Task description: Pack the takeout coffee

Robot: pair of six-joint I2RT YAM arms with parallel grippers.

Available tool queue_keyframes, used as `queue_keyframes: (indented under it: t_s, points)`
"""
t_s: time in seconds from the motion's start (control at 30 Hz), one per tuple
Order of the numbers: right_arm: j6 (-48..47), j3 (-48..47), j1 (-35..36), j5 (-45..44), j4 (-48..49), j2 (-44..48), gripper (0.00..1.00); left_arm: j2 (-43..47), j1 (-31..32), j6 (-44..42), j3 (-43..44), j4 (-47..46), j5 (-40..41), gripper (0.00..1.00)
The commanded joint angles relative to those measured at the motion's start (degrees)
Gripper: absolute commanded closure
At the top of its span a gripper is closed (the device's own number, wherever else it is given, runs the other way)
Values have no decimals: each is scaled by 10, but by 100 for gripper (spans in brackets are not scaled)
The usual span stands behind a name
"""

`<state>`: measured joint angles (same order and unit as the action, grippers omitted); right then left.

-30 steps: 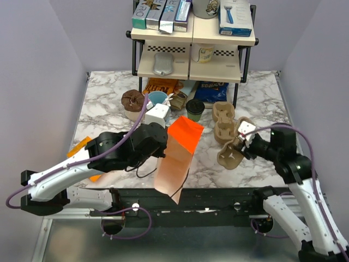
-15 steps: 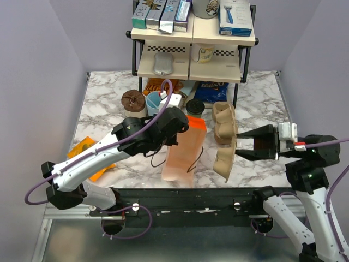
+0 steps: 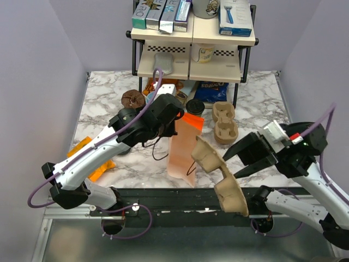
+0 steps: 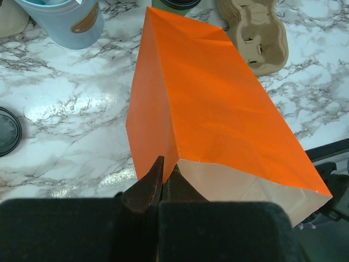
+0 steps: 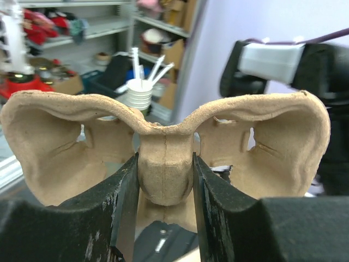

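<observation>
The takeout coffee [image 3: 195, 106], an olive-green cup with a black lid, stands on the marble table behind the orange paper bag [image 3: 184, 146]; only its lid edge [image 4: 175, 3] and part of its green body show in the left wrist view. My left gripper [image 3: 174, 120] is shut on the bag's rim corner [image 4: 163, 164] and holds the bag [image 4: 212, 103] with its mouth toward the camera. My right gripper [image 3: 230, 165] is shut on the centre post of a brown pulp cup carrier [image 3: 221, 177], held in the air over the table's front edge. The carrier [image 5: 163, 164] fills the right wrist view.
More pulp carriers [image 3: 223, 123] lie stacked right of the bag, also in the left wrist view [image 4: 256, 33]. A light blue cup [image 4: 65, 16], a brown-topped cup [image 3: 132, 100], snack bags and a two-tier shelf [image 3: 193, 54] stand behind. An orange item [image 3: 82, 148] and a loose black lid lie at left.
My right gripper has lifted a pulp carrier off the table and swung it forward past the front edge. My left gripper has carried the orange bag back and turned it more upright.
</observation>
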<state>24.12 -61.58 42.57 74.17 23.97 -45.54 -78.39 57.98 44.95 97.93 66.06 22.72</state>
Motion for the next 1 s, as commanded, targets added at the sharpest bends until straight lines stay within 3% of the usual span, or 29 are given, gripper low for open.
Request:
queue_keyframes:
  t_s: [0.0, 0.1, 0.2, 0.33, 0.67, 0.87, 0.97]
  points:
    - [-32, -5, 52, -18, -58, -18, 64, 11, -8, 30, 10, 9, -12, 100]
    - [-14, 25, 90, -32, -17, -35, 63, 14, -12, 37, 2, 7, -14, 100]
    - [-29, 18, 124, -45, -48, -59, 62, 13, -15, 46, 1, 9, -17, 100]
    - [-148, -11, 146, -103, -237, -90, 62, 21, -15, 50, -14, 0, -26, 100]
    - [-123, 6, 155, -212, -237, -131, 62, 28, -16, 60, -29, -1, -29, 100]
    - [-222, -10, 157, -318, -389, -102, 62, 40, -16, 49, -42, -13, -37, 100]
    - [-249, -27, 157, -421, -460, -104, 62, 46, -16, 36, -47, -18, -43, 100]
